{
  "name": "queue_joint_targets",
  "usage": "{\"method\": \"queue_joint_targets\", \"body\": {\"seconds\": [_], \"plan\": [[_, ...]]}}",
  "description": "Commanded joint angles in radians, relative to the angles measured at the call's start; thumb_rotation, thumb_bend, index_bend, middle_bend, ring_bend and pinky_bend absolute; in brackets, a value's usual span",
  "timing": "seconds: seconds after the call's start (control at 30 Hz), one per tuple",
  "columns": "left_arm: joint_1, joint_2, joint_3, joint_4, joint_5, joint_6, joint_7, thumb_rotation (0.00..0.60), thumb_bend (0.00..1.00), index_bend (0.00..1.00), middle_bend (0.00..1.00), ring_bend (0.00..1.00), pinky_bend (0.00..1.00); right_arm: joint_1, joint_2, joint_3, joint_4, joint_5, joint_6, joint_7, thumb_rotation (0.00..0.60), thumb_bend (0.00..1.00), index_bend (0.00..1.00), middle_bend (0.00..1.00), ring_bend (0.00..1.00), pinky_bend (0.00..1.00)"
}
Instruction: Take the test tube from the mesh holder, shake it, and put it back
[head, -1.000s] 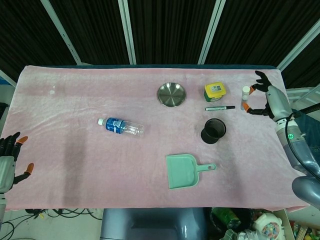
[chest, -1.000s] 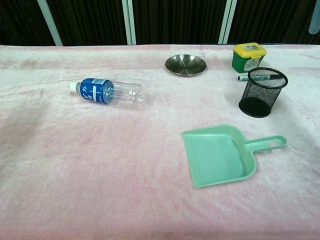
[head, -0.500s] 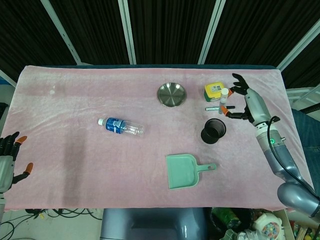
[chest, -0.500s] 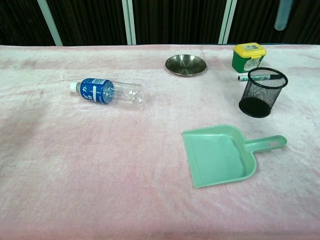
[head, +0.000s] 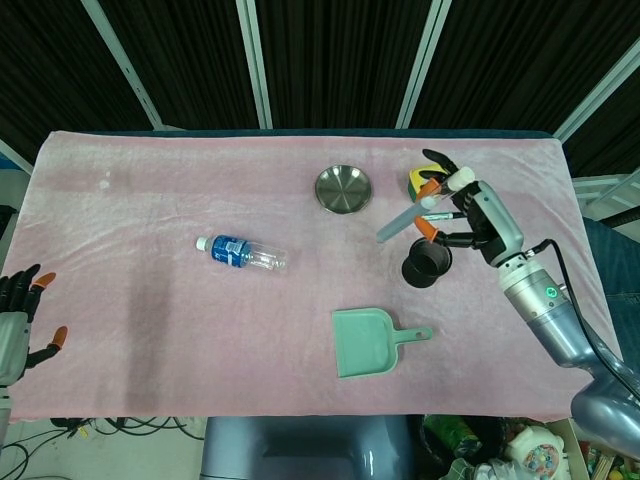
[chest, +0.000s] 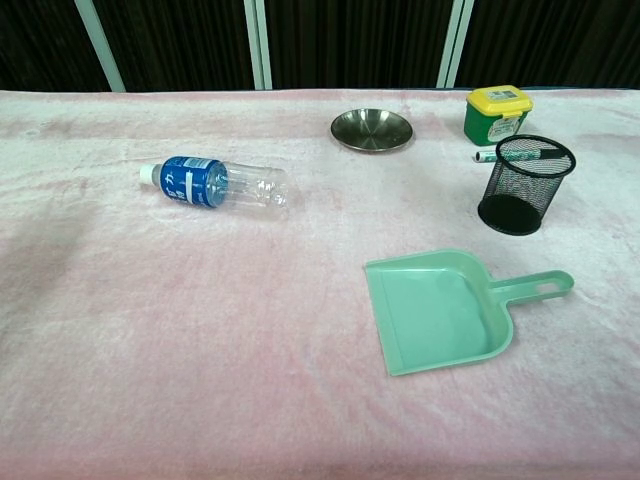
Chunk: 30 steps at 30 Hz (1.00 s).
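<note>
Test tube is tilting in the right hand, which is pinching its top — its low end pointing left, high above the table.

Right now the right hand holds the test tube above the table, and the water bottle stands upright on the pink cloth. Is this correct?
Not fully. The water bottle lies on its side, as the head view shows. The right hand does hold the test tube above the table.
</note>
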Motion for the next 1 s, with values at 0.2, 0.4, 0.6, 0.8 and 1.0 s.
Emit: {"method": "queue_joint_targets", "body": {"seconds": [0.2, 0.4, 0.6, 0.8, 1.0], "plan": [[0.003, -0.003, 0.000, -0.001, -0.003, 0.005, 0.007, 0.600, 0.33, 0.12, 0.02, 0.00, 0.00, 0.077, -0.006, -0.201, 0.134, 0.036, 0.108, -0.480, 0.600, 0.31, 0.66, 0.05, 0.14, 0.16], [0.002, -0.003, 0.000, 0.000, -0.002, 0.003, 0.005, 0.600, 0.33, 0.12, 0.02, 0.00, 0.00, 0.143, -0.019, -0.292, 0.125, 0.221, 0.193, -0.684, 0.600, 0.32, 0.66, 0.05, 0.14, 0.16], [0.001, -0.002, 0.000, 0.001, -0.003, 0.000, 0.003, 0.600, 0.33, 0.12, 0.02, 0.00, 0.00, 0.213, -0.043, -0.363, 0.163, 0.359, 0.240, -0.769, 0.600, 0.32, 0.66, 0.05, 0.14, 0.16], [0.000, 0.000, -0.003, 0.000, -0.006, -0.001, -0.001, 0.600, 0.33, 0.12, 0.02, 0.00, 0.00, 0.260, -0.050, -0.413, 0.205, 0.463, 0.224, -0.769, 0.600, 0.32, 0.66, 0.05, 0.14, 0.16], [0.000, -0.001, -0.002, 0.000, -0.004, 0.000, 0.001, 0.600, 0.33, 0.12, 0.02, 0.00, 0.00, 0.291, -0.057, -0.457, 0.254, 0.494, 0.207, -0.760, 0.600, 0.32, 0.66, 0.05, 0.14, 0.16]]}}
